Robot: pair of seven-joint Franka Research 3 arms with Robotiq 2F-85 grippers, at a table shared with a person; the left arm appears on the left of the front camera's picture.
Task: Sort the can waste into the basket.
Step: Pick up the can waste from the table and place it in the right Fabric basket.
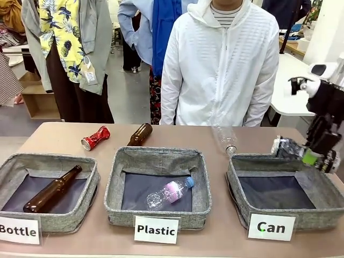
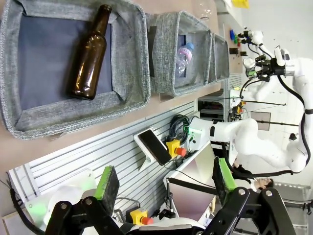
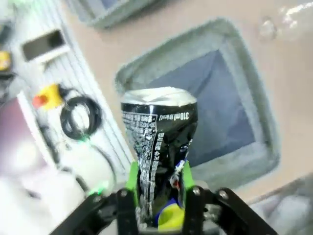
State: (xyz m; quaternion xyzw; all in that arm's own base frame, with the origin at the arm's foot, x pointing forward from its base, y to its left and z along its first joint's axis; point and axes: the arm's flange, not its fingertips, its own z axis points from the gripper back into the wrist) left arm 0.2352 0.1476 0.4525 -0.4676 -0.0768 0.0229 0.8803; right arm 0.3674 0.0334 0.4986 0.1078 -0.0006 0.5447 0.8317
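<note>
Can waste, item one: black can point(image 3: 159, 142), clamped low in my right claw point(image 3: 159, 182), hanging above the basket point(image 1: 239, 196) signed "Can" at the right edge of the table point(image 1: 220, 239). Risk: it seems close to the near rim, so released here it may strike the fabric wall and roll out. Item two: red can point(image 1: 95, 137), far left corner, untouched. My left claw point(image 2: 164, 183): wide, empty.

Signs "Bottle" point(image 1: 20, 230), "Plastic" point(image 1: 156, 230), "Can" point(image 1: 271, 227) (on baskets point(image 1: 258, 163))
</note>
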